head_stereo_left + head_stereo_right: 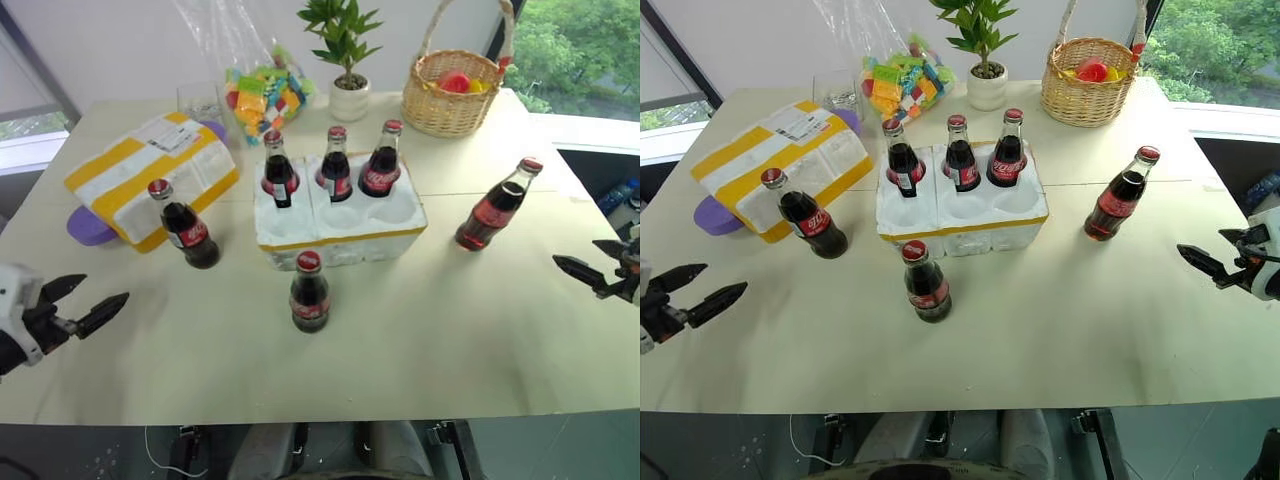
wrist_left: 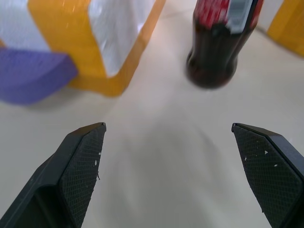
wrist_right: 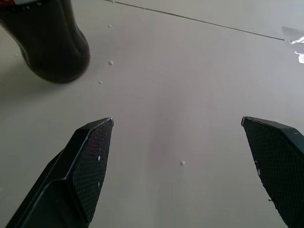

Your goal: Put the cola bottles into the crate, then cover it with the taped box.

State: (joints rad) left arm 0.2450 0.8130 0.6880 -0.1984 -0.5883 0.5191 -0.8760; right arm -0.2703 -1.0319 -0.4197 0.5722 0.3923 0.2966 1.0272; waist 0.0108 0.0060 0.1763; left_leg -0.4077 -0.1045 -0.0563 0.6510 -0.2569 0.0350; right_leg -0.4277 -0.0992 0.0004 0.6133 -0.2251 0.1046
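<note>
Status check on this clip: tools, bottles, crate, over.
Left tool and right tool both open, empty. Three cola bottles seated in the crate, three loose on the table. Taped box off to the left, crate uncovered. Nothing blocking.

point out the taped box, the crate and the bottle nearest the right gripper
taped box [image 1: 150, 172], left eye view, on a yellow tape band across its top
crate [image 1: 340, 240], left eye view, on its front wall at the yellow rim band
cola bottle nearest the right gripper [image 1: 492, 212], left eye view, on its red label
</note>
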